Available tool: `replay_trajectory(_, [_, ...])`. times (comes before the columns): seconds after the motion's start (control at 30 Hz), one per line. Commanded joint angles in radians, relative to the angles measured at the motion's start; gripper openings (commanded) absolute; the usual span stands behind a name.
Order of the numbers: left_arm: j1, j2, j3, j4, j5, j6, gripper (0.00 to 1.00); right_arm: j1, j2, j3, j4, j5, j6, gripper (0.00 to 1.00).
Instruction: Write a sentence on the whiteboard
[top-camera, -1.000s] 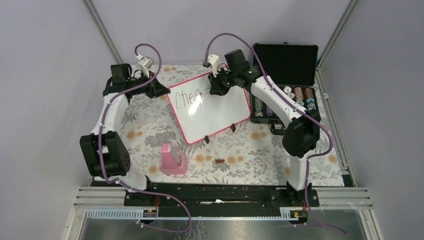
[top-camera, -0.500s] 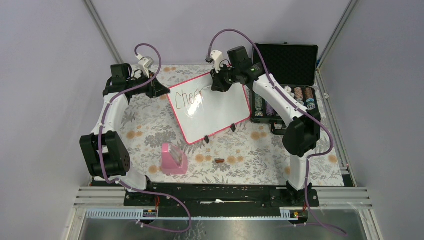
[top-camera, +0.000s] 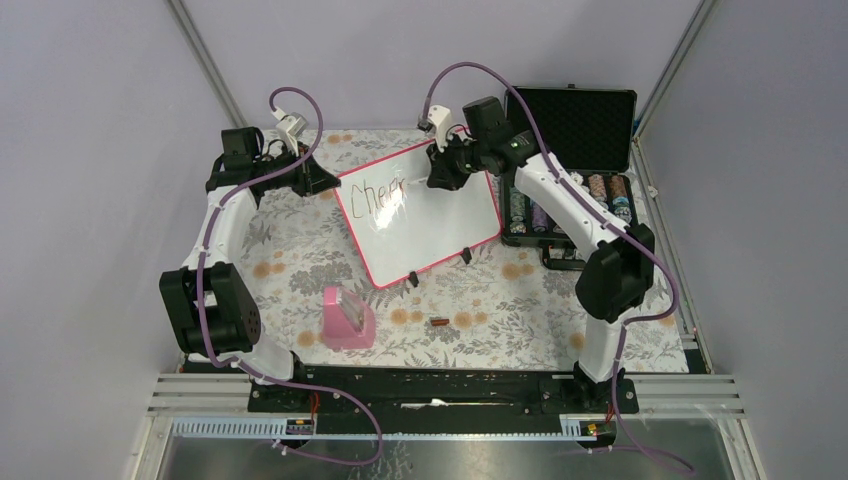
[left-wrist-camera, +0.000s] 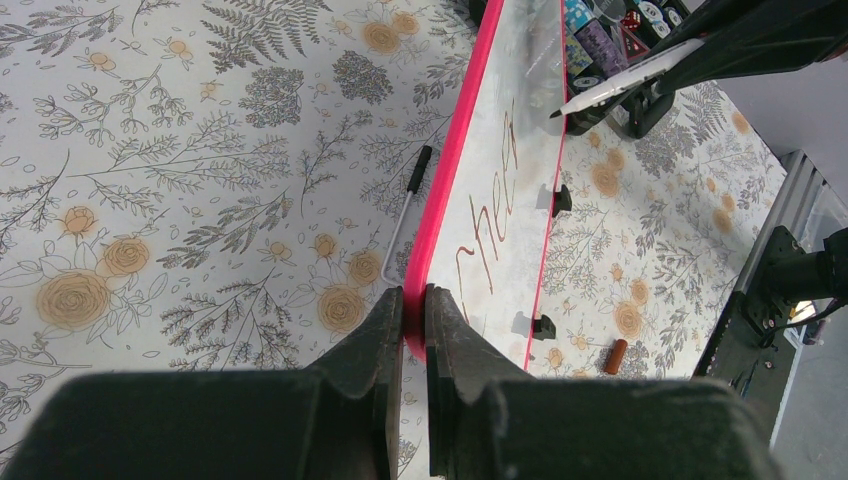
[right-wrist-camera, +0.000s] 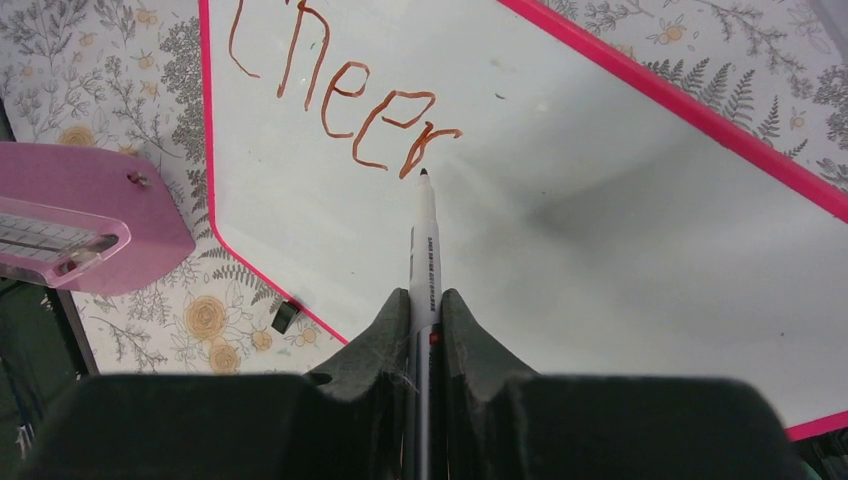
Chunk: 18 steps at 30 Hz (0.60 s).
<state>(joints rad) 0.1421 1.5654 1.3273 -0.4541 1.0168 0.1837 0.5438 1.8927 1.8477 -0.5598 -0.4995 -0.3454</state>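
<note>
While the left gripper (left-wrist-camera: 414, 300) clenched its thin pink-red rim, the glossy white rectangular whiteboard (top-camera: 440, 225) stretched ahead of those jaws over the floral-patterned tablecloth (top-camera: 300, 240). The sentence (right-wrist-camera: 345, 100), thin brown-red handwritten letters reading "Cheer", sat just ahead of the right gripper (right-wrist-camera: 427, 300), which grasped a slim white marker pen (right-wrist-camera: 424, 240). Bare board spread rightward of its tip to the far rim.

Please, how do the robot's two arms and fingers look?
The left arm and right arm have white links joined by bulky black joints. A purple cable runs along each, looping free near the wrist. The fingers are matte black, thick, narrowing toward the tips. No markings are readable.
</note>
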Motion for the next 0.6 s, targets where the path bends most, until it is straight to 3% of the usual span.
replay_trajectory(0.0, [-0.039,-0.02,0.006,-0.031,0.031,0.029,0.0,-0.019,-0.04,0.001,0.032,0.006,-0.016,0.0])
replay_trajectory(0.57, [-0.04,-0.022,0.004,-0.031,0.032,0.032,0.0,-0.019,0.056,0.104,0.034,0.045,0.014,0.0])
